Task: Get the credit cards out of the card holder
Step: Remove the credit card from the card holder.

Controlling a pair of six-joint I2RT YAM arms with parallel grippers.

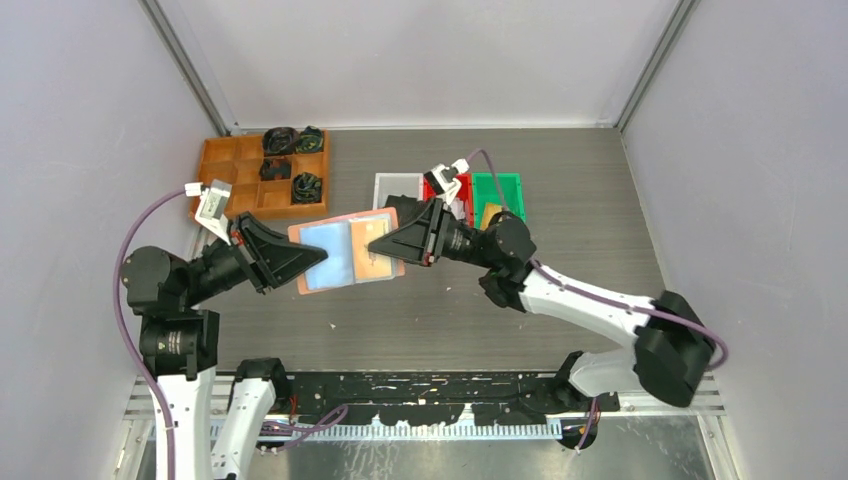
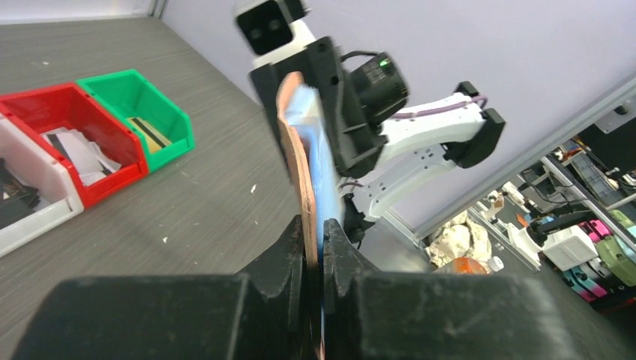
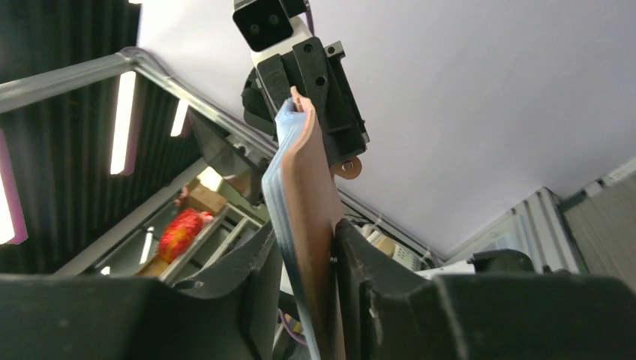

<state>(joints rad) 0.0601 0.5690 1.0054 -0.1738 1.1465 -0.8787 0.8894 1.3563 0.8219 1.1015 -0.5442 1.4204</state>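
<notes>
Orange card holder (image 1: 345, 256), blue cards (image 1: 322, 252) showing, long axis left–right above the desk (image 1: 570, 205): I have left jaws clamped on its left edge, right jaws on its right.

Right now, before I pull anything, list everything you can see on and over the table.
card holder: one, orange-brown outside, blue inside, held above the table
wooden tray: one, brown, far left
dark bundles: four, black, in the tray's compartments
bins: three, side by side, far middle: white bin, red bin, green bin
paper scraps: white, in the red bin
table: one, grey
left end effector: black, shut on the card holder
right end effector: black, shut on its opposite edge
</notes>
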